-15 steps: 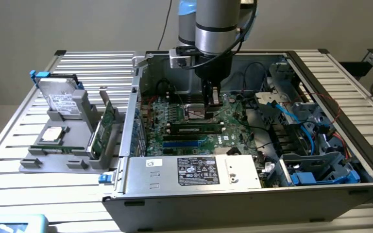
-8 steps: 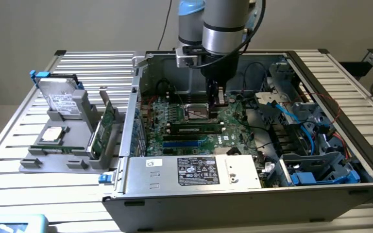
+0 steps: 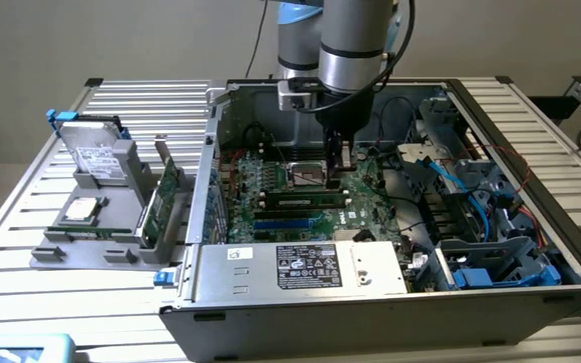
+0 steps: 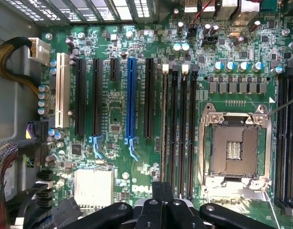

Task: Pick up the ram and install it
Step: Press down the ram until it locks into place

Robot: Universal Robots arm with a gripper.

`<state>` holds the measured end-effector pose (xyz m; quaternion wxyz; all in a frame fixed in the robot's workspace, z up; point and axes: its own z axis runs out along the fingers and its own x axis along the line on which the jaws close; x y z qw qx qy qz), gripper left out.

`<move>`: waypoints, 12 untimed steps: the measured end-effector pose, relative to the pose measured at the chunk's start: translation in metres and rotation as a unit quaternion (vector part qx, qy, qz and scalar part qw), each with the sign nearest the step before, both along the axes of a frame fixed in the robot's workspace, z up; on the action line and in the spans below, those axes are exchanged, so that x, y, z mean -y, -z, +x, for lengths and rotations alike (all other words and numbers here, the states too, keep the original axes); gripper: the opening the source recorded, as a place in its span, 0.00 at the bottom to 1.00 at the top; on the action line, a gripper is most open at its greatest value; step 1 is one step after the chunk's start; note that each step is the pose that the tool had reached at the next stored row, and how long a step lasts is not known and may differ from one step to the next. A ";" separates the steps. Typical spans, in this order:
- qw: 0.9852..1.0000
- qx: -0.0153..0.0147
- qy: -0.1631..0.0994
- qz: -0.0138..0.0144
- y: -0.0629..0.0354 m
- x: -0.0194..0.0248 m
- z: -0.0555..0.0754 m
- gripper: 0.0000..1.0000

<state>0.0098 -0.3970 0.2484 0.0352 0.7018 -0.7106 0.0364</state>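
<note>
Ram (image 3: 306, 201) stands on edge in one of the four black memory slots (image 4: 183, 129) beside the CPU socket (image 4: 235, 148), in what looks like the slot farthest from the socket. In the wrist view the ram (image 4: 164, 124) reads as a thin pale line running straight away from the fingertips to a white latch (image 4: 165, 68) at its far end. The gripper (image 4: 162, 191) hangs over the near end of that line. Its fingers (image 4: 157, 202) look pressed together with nothing between them, so the stick is not in their grasp. In the exterior view the gripper (image 3: 341, 162) reaches down into the open computer case (image 3: 371, 321), low over the slots, with the ram just beside its tips. On the socket side of the fingers lie the three bare slots; on the other side are the long black and blue expansion slots (image 4: 131, 100). My reading is that pick-up and placing are done and the step in hand is seating, with the closed fingers serving as a pusher on the stick's top edge. Whether the latches have snapped in I cannot tell. Any press here calls for force straight down along the slot line, kept square so that the stick does not rock and neither end rides high.
</note>
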 end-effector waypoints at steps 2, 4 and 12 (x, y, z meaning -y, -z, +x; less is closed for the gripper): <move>1.000 0.000 0.011 0.000 0.0016 0.0001 0.000 0.11; 1.000 0.000 0.012 0.000 0.0016 0.0004 0.000 0.11; 1.000 0.000 0.012 0.002 0.0080 0.0004 0.000 0.11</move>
